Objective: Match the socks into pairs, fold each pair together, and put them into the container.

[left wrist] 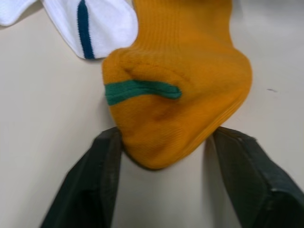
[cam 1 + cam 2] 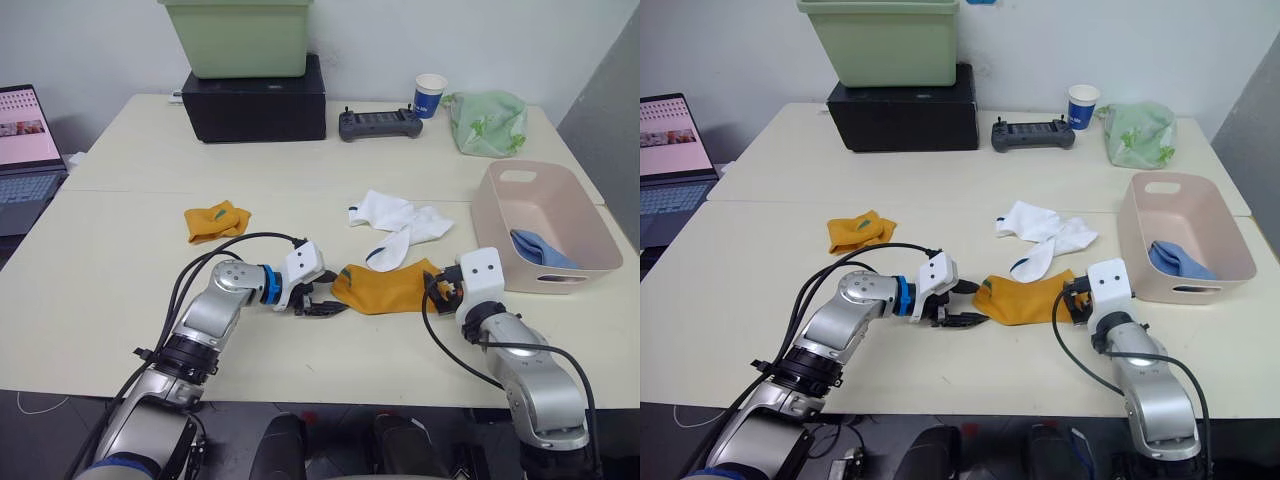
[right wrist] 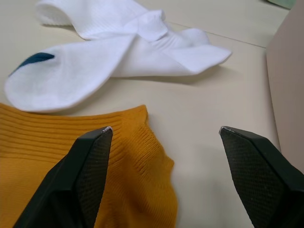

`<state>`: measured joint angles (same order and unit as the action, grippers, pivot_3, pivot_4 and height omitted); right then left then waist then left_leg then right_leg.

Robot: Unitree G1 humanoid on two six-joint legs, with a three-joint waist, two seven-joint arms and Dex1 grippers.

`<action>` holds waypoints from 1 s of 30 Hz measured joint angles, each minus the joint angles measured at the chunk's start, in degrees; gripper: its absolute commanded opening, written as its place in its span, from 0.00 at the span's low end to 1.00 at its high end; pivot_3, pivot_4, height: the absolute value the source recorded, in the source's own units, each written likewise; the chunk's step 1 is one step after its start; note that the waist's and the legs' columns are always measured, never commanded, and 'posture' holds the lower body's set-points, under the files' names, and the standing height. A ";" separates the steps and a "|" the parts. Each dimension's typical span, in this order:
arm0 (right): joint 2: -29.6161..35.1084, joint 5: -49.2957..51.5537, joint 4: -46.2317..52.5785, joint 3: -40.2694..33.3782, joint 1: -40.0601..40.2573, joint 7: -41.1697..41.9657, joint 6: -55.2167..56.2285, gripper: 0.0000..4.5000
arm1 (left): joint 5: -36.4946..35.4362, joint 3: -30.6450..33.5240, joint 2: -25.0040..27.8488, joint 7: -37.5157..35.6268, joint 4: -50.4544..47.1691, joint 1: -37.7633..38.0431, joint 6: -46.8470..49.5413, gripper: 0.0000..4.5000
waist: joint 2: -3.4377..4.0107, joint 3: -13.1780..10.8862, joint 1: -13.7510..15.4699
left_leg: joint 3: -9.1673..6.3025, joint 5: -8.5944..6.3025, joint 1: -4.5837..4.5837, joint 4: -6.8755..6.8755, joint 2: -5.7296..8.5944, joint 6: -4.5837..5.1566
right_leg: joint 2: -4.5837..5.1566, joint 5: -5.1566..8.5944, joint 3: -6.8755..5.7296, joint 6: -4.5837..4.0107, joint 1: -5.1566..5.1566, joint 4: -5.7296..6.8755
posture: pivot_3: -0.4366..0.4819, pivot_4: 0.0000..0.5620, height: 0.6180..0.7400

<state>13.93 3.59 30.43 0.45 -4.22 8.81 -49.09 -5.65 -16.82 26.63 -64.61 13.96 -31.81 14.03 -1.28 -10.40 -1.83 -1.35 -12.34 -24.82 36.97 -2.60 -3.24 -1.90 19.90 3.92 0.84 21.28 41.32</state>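
A mustard-orange sock lies flat on the pale table, stretched between the two grippers. It is soft ribbed cloth with a rounded toe and a short green stripe near that end. The left gripper has its two black fingers spread apart, one on each side of the sock's toe, and the toe sits right between them. The right gripper is spread wide too, at the sock's other end, with one finger lying over the ribbed cuff. Just behind the orange sock are two white socks in a loose heap, one with a dark blue mark. A second orange sock lies folded well away from the first one, on the left gripper's side. The pink basket stands on the other side of the orange sock, close to the right gripper. It is smooth plastic with round corners and a handle slot, and blue socks sit inside it. Far behind the orange sock are a black box with a green bin on top, a dark controller, a blue and white paper cup, a pale green cloth bag and a laptop. No writing can be read.
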 measured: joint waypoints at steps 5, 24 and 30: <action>1.33 1.81 -1.24 0.32 -0.30 2.60 -1.85 0.50 | 0.51 -0.52 0.26 -0.52 0.16 0.14 -1.69 0.13 | 0.02 0.02 0.00 | -0.01 0.00 0.00 0.01 -0.01 0.00 | 0.00 0.00 -0.01 0.00 -0.01 0.00 | 0.48 0.27 0.96; -1.30 6.36 7.34 10.24 0.74 4.39 -5.27 0.01 | -4.28 6.74 16.99 -8.20 -5.94 9.82 -3.69 0.00 | 0.03 0.02 -1.26 | -0.13 0.00 0.03 -0.04 -0.13 0.00 | -0.04 0.01 -0.04 0.00 0.04 0.04 | 0.48 0.27 0.96; -1.01 6.91 10.02 11.18 4.45 3.80 -5.34 0.01 | -6.28 10.67 19.44 -7.04 -10.26 16.19 -3.47 0.00 | 0.03 0.02 -1.24 | -0.17 0.00 0.03 -0.06 -0.20 0.00 | 0.03 0.01 0.01 0.00 0.06 0.01 | 0.48 0.27 0.96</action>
<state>12.92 10.50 40.45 11.63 0.23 12.60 -54.43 -11.93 -6.15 46.07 -71.65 3.70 -15.62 10.56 -1.24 -10.38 -3.06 -1.51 -12.34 -24.79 36.91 -2.80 -3.24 -1.87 19.91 3.94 0.84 21.34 41.33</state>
